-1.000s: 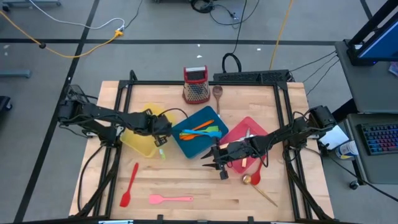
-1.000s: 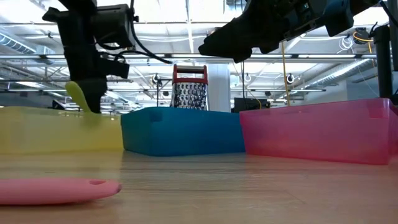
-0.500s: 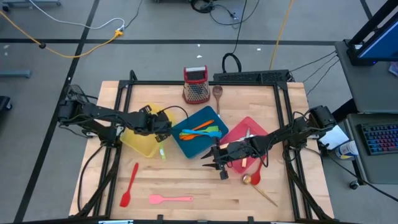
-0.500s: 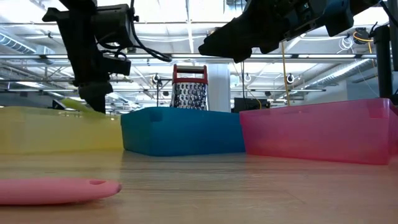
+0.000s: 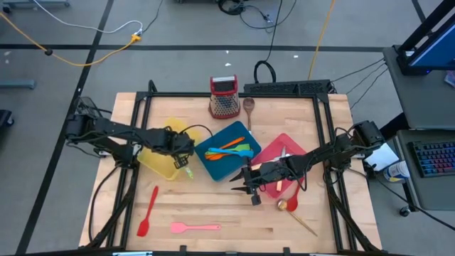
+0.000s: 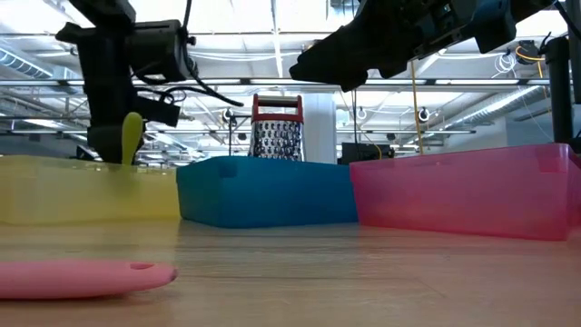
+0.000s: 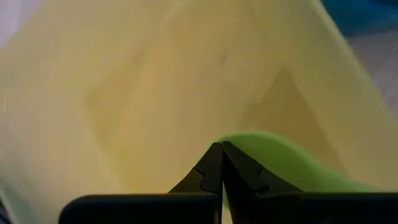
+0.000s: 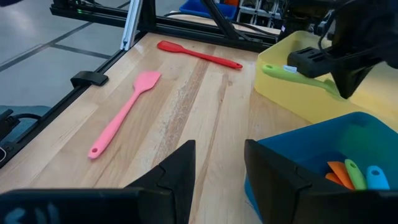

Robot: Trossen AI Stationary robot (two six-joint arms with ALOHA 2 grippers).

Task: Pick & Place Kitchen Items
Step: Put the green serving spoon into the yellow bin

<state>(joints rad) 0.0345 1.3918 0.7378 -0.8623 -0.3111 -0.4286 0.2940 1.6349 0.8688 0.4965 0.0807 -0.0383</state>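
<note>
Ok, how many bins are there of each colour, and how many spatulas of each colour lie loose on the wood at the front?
Yellow bin: 1
Blue bin: 1
Pink bin: 1
Red spatula: 1
Pink spatula: 1
Total: 5

From where I stand, no lettering, label, brand or number can be read anywhere: not on the trays, the utensils, the grater or the arms (the far-off room signs are too small to make out).
</note>
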